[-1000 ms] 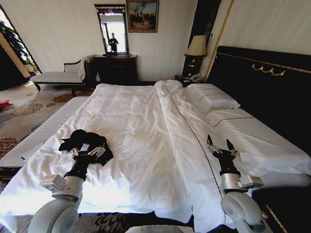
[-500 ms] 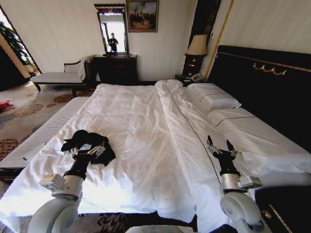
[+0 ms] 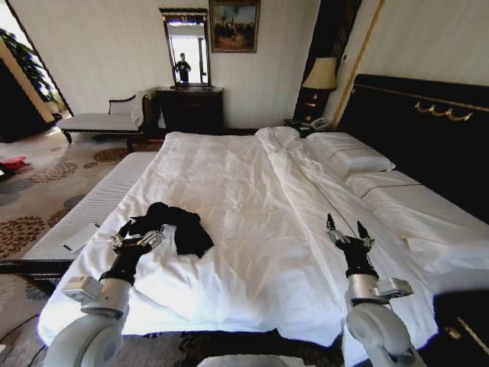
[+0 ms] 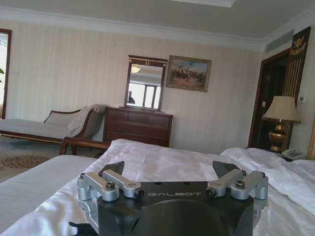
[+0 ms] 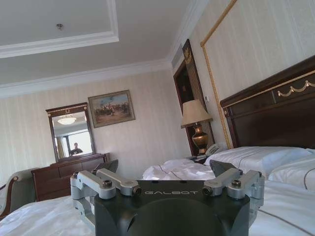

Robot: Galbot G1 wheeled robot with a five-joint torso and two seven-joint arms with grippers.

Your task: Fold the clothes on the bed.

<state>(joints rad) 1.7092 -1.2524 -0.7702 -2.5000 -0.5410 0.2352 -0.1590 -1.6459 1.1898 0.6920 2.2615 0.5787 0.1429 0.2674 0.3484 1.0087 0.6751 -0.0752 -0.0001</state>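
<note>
The clothes, a crumpled black T-shirt, lie on the bed near its front left corner, on the white duvet. My left gripper is open and hovers just above the bedding at the shirt's left edge, holding nothing. The left wrist view shows its fingers spread wide over the duvet. Well to the right of the shirt, my right gripper points forward above the duvet, open and empty. Its fingers stand apart in the right wrist view.
A narrow striped bench runs along the bed's left side with a flat pale object on it. Pillows lie against the dark headboard on the right. A chaise, dresser and lamp line the far wall.
The whole head view has shifted, so the camera moved; the bed and shirt now sit farther right in the picture. Both arms hold the same pose and both grippers stay open.
</note>
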